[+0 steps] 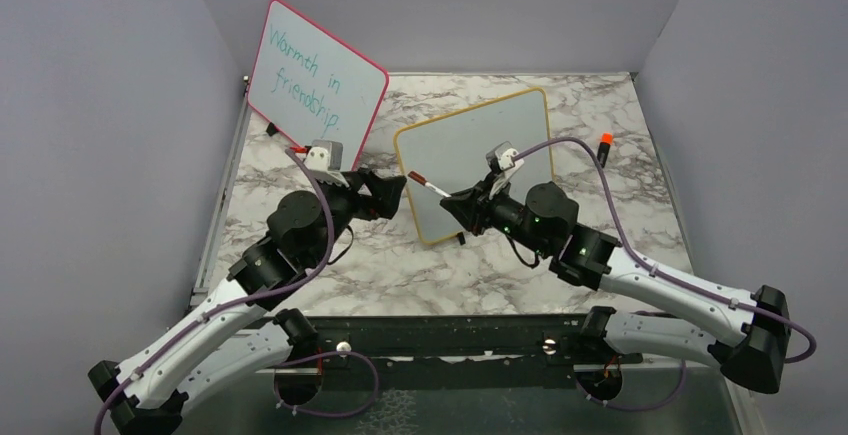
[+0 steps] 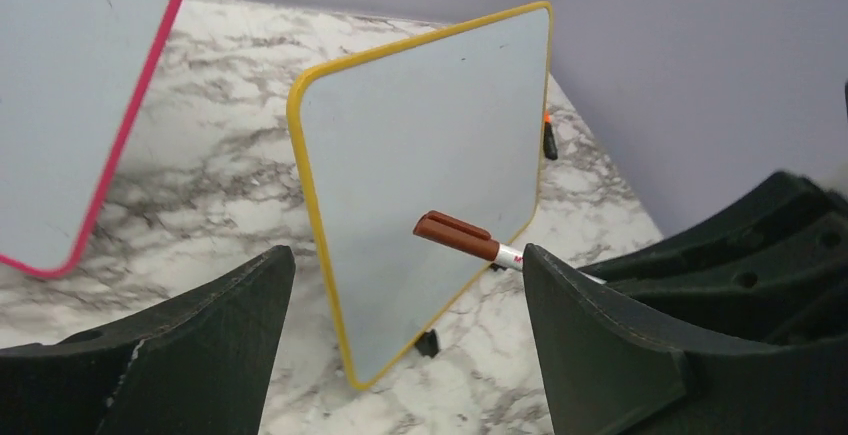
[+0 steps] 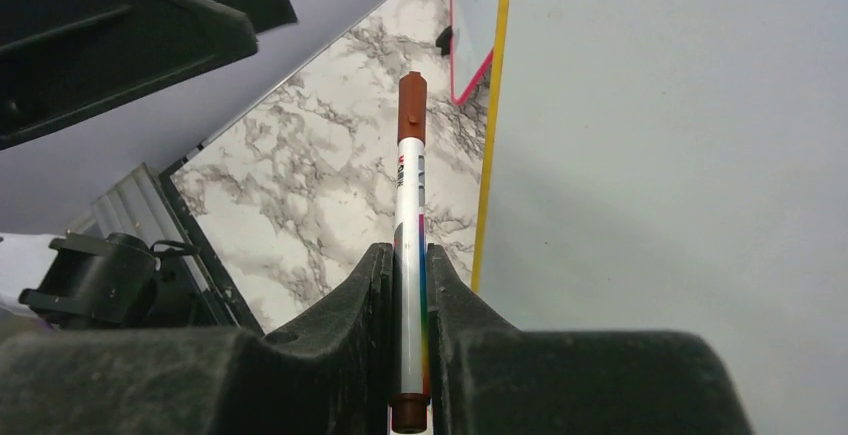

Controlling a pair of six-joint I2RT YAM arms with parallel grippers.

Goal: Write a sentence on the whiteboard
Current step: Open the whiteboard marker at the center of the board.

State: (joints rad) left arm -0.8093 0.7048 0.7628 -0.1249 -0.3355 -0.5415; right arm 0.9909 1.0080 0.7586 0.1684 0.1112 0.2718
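The yellow-framed whiteboard (image 1: 478,160) stands tilted on small black feet at mid-table, and its face is blank; no sentence shows on it. It also shows in the left wrist view (image 2: 430,175) and the right wrist view (image 3: 680,155). My right gripper (image 1: 455,202) is shut on a white marker (image 3: 410,255) with a brown cap (image 1: 416,178) still on, pointing left in front of the board. My left gripper (image 1: 392,195) is open and empty, its fingers (image 2: 600,345) spread just left of the capped end (image 2: 455,235).
A pink-framed board (image 1: 315,80) with teal writing stands at the back left. A small orange-tipped object (image 1: 604,141) lies at the back right. Grey walls enclose the marble table (image 1: 400,265) on three sides.
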